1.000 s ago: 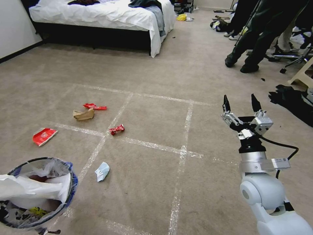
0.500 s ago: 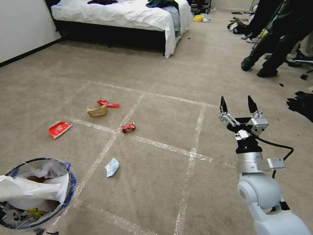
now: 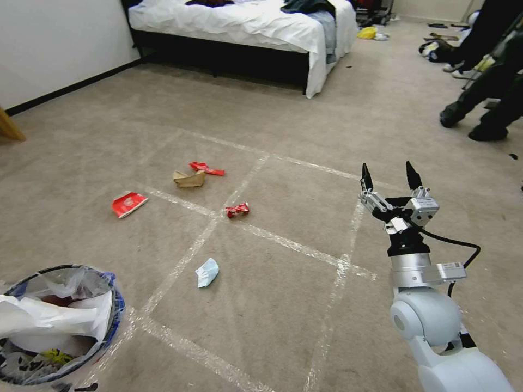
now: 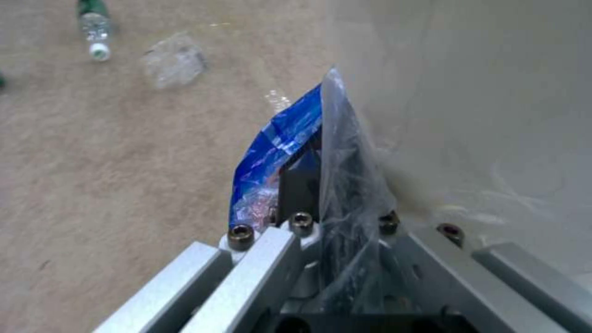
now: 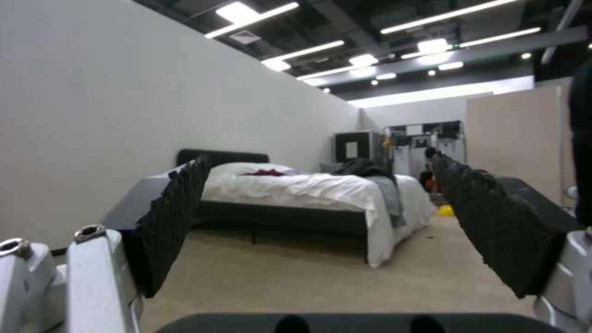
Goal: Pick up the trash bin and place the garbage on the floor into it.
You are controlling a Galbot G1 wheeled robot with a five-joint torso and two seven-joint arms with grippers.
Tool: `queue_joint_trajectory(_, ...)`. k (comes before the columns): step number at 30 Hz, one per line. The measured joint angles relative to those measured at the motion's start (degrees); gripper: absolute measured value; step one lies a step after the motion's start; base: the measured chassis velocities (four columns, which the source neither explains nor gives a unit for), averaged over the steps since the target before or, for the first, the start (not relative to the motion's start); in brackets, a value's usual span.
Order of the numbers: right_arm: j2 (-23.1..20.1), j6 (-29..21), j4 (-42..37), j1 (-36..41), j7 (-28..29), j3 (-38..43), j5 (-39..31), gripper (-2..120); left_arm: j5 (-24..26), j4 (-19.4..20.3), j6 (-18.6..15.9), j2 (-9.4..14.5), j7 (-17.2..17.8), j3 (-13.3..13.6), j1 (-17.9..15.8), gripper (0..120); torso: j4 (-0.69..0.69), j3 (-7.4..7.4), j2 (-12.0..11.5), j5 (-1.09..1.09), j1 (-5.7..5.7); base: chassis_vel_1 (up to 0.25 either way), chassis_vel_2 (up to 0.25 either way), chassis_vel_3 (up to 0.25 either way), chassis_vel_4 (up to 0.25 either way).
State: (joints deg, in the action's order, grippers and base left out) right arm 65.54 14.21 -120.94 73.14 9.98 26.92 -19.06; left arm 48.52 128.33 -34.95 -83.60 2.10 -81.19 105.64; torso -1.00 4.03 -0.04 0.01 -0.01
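The trash bin (image 3: 111, 310) hangs at the lower left of the head view, round, lined with crinkled clear plastic and holding white paper. In the left wrist view my left gripper (image 4: 317, 157) is shut on its rim and liner, beside the bin wall (image 4: 469, 115). Garbage lies on the floor (image 3: 283, 294): a blue mask (image 3: 207, 272), a crushed red wrapper (image 3: 237, 209), a flat red packet (image 3: 129, 204), brown paper (image 3: 188, 178) and another red wrapper (image 3: 206, 169). A small bottle (image 4: 94, 27) and crumpled clear plastic (image 4: 175, 64) lie beyond the bin. My right gripper (image 3: 389, 173) is open and empty, held up at the right.
A bed (image 3: 245, 22) with white sheets stands at the far side, and a white wall (image 3: 54, 43) runs along the left. People's legs (image 3: 485, 103) are at the far right. Tape lines (image 3: 294, 245) cross the carpet. Between the right gripper's pads (image 5: 173, 217) the bed (image 5: 321, 194) shows.
The whole head view has shifted right, so the camera has turned left. The litter stays where it lay. The bin stays in the left gripper and the right gripper stays open.
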Motion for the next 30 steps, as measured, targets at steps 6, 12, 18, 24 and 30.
queue_joint_trajectory(6, 0.1, 0.4, 0.6, -0.2, 0.0, -0.3, 0.1, 91, -0.3, 0.1, 0.3, -0.1, 0.1, 0.2, -0.3, 1, 0.00, 0.00, 0.0, 0.00, 0.00, 0.064, 0.051, 0.066, 0.061)
queue_joint_trajectory(12, 0.1, 0.8, 1.5, -0.4, -0.1, -0.8, 0.2, 91, -0.5, 0.1, 0.3, -0.3, 0.1, 0.4, -0.5, 1, 0.00, 0.00, 0.0, 0.00, 0.00, 0.050, 0.050, 0.046, 0.052)
queue_joint_trajectory(18, 0.4, 1.5, 2.6, -0.9, -0.3, -1.1, 0.5, 92, -0.8, 0.0, 0.6, -0.4, 0.2, 0.6, -0.7, 1, 0.02, 0.00, 0.0, 0.00, 0.00, 0.023, 0.030, 0.027, 0.023)
queue_joint_trajectory(24, 0.8, 2.4, 3.8, -1.4, -0.4, -1.3, 1.4, 96, -1.4, -0.2, 0.8, -0.4, 0.2, 0.7, -0.8, 1, -0.02, 0.00, 0.0, 0.00, 0.00, 0.000, 0.000, 0.000, 0.000)
queue_joint_trajectory(30, 1.1, 2.8, 4.8, -1.5, -0.6, -1.5, 2.2, 99, -2.1, -0.6, 0.9, -0.3, 0.2, 0.9, -1.2, 1, 0.00, 0.00, 0.0, 0.01, 0.00, 0.000, 0.000, 0.000, 0.000)
